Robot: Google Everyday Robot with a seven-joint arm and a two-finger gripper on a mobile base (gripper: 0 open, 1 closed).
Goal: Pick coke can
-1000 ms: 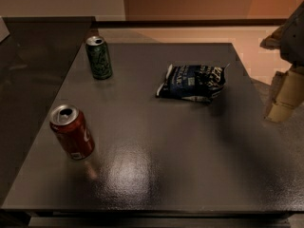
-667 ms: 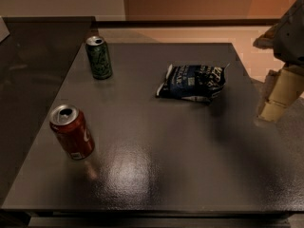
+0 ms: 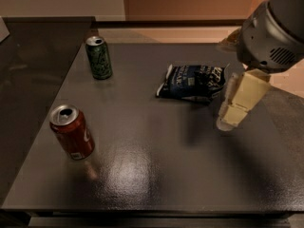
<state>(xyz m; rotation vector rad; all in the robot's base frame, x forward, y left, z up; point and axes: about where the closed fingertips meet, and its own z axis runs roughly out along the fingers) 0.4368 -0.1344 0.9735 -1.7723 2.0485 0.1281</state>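
Standing front left, coke can [image 3: 72,132], hand [image 3: 229,120] far right, well apart

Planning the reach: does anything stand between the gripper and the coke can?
Nothing visible. Gripper hangs at right, coke can stands front left, only table between; the bag and green can sit further back.

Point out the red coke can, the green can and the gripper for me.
red aluminium coke can [image 3: 72,133], camera view, its red side wall.
green aluminium can [image 3: 99,58], camera view, its side wall.
cream two-finger gripper [image 3: 228,120], camera view, far right, its lower tip.
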